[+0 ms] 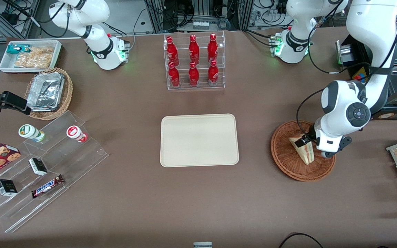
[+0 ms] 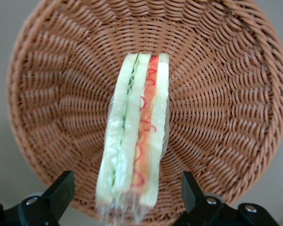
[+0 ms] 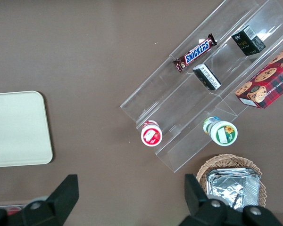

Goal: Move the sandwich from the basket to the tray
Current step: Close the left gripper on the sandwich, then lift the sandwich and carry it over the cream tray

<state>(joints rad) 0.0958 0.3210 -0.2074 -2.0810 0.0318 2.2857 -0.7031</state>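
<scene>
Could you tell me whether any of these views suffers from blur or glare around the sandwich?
Left wrist view: the sandwich looks soft and blurred nearest the open gripper, its wrap faintly glossy; the basket weave is sharper. Front view: even lighting, no glare on the tray.

Brown table (image 1: 133, 203) carries tray (image 1: 199, 140) and basket (image 1: 284, 155).
</scene>
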